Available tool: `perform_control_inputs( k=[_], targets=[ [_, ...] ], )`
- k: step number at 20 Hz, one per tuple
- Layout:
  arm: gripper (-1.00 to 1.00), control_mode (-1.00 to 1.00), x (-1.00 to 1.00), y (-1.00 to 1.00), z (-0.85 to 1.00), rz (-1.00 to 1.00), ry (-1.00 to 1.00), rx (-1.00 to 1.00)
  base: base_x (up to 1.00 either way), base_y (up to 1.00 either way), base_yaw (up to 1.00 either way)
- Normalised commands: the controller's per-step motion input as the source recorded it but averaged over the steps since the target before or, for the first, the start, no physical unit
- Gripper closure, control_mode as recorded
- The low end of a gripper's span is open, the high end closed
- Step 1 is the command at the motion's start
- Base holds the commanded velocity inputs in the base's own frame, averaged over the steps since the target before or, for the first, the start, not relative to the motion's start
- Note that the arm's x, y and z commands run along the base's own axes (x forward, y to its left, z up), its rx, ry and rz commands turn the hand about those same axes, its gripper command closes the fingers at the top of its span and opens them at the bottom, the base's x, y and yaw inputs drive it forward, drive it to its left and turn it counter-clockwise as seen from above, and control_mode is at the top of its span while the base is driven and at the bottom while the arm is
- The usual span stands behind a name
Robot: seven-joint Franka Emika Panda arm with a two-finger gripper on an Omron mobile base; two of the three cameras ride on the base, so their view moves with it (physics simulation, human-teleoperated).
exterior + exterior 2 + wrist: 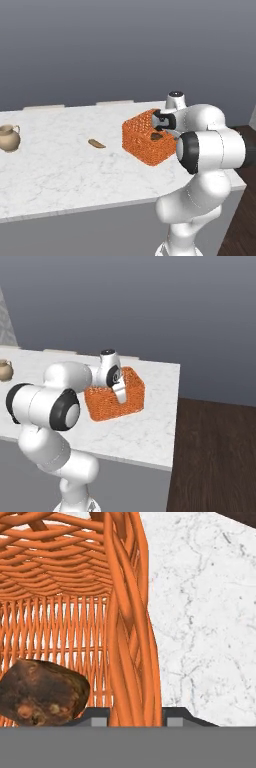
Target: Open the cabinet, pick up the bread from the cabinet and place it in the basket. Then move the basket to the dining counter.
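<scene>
While gripper (135, 719) is pinching basket (145, 140) rim, light stiff weave seeming grippable; bread (42, 692) lying inside, beside fingers.

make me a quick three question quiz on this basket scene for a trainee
1. True or false: the dark brown oval bread lies inside the bright orange woven basket.
2. What does the gripper straddle? A) the basket's wall B) the beige ceramic jug C) the thin tan-brown piece
3. Fill in: the basket stands on the white grey-veined marble ____.

Key: 1 true; 2 A; 3 counter.
</scene>
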Motion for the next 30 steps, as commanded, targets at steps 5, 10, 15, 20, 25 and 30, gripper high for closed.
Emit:
perform_control_inputs(
  k=[5,10,15,20,25,30],
  targets=[
    [-1.00,-1.00,0.24,0.09,-0.33,0.00,0.00,0.00,0.00,0.00,0.00],
    [-1.00,-1.00,0.01,0.02,-0.01,0.00,0.01,0.01,0.00,0.00,0.00],
    [-1.00,-1.00,-0.02,-0.01,0.12,0.00,0.00,0.00,0.00,0.00,0.00],
    [-1.00,-1.00,-0.46,0.04,0.85,0.05,0.00,0.00,0.00,0.00,0.00],
    [-1.00,-1.00,-0.85,0.38,0.94,0.14,-0.02,-0.02,0.00,0.00,0.00],
    [-1.00,-1.00,-1.00,0.66,0.56,0.30,0.00,-0.06,0.00,0.00,0.00]
  ],
)
